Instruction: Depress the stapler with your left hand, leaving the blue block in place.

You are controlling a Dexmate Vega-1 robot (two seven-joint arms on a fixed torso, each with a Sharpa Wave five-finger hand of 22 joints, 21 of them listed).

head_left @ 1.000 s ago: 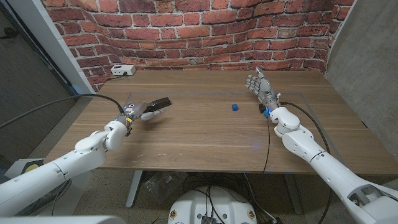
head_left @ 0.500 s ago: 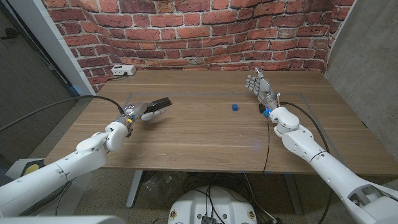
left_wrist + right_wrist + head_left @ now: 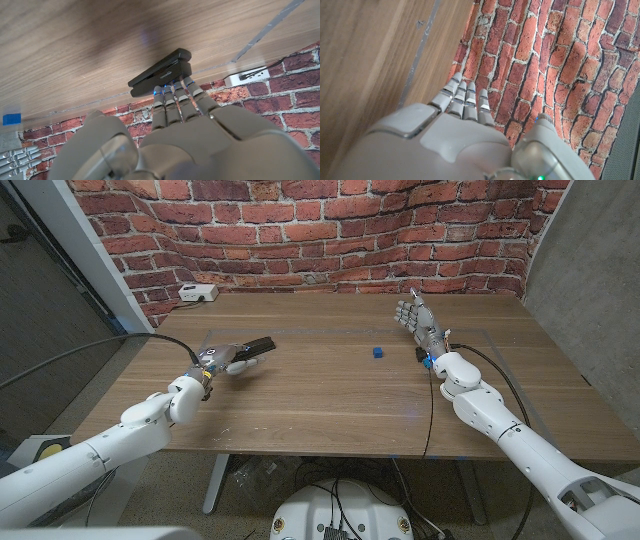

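Observation:
A black stapler [image 3: 257,344] lies on the wooden table [image 3: 320,395] at the left, its upper arm down close to its base. My left hand [image 3: 226,359] reaches over its near end with fingers stretched out. In the left wrist view the fingertips [image 3: 172,90] sit at the edge of the stapler [image 3: 161,74]; I cannot tell if they press it. A small blue block [image 3: 377,352] stands alone right of the middle. My right hand [image 3: 419,319] stands upright to the right of the block, fingers extended and holding nothing; its back [image 3: 445,130] shows in the right wrist view.
A white power strip [image 3: 197,292] lies at the table's far left by the brick wall [image 3: 330,230]. A thin tape line [image 3: 330,331] crosses the tabletop. Black cables trail from both arms. A grey wall panel [image 3: 590,270] stands to the right.
The left hand's fingers have shifted very slightly at the stapler's near end. The block, the stapler and the right hand have stayed where they were.

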